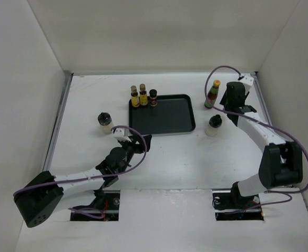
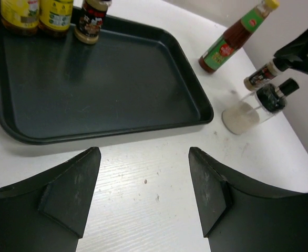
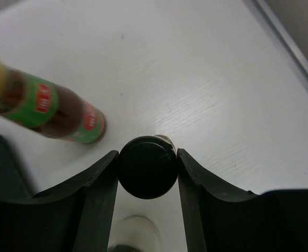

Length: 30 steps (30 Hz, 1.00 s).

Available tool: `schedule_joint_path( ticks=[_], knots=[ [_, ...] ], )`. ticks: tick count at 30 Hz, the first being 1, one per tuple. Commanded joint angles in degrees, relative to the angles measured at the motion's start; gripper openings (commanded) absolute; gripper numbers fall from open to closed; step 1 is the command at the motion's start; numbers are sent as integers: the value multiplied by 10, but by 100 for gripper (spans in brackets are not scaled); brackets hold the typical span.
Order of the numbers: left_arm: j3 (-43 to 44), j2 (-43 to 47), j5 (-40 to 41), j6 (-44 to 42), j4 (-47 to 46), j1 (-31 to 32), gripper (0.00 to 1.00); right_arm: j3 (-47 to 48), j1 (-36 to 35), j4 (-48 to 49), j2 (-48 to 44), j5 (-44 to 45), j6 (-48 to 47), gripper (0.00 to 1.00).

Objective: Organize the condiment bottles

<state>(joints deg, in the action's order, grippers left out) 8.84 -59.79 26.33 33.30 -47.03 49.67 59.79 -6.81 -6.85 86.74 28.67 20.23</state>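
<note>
Three bottles stand in the far left corner of the black tray (image 1: 170,119) — a yellow-labelled bottle (image 1: 134,97), a second yellow-labelled bottle (image 1: 143,95) and a dark jar (image 1: 153,97). One white bottle (image 1: 105,122) stands on the table (image 1: 175,157) left of the tray. The other white bottle (image 1: 213,125) stands right of it, with the red bottle (image 1: 213,93) farther back. Just right of the red bottle, the right gripper (image 3: 146,155) has its fingers against both sides of a second dark jar (image 3: 147,173) — seemingly clamped on its cap. The left gripper (image 2: 143,189) hangs open and empty by the tray's near edge.
</note>
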Motion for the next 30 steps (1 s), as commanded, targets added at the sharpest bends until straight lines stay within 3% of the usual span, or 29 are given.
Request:
schedule_joint_path(
  ticks=[1, 8, 20, 30],
  knots=[
    [-15, 29, 11, 6, -36, -9, 66, 16, -46, 82, -100, 49, -37, 37],
    [-35, 75, 35, 5, -31, -31, 66, 86, -160, 119, -129, 32, -98, 37],
    [-46, 106, 34, 7, 1, -84, 67, 297, -283, 123, 191, -51, -58, 36],
    [-43, 95, 23, 7, -4, -84, 67, 353, -296, 115, 300, -66, -42, 36]
  ],
)
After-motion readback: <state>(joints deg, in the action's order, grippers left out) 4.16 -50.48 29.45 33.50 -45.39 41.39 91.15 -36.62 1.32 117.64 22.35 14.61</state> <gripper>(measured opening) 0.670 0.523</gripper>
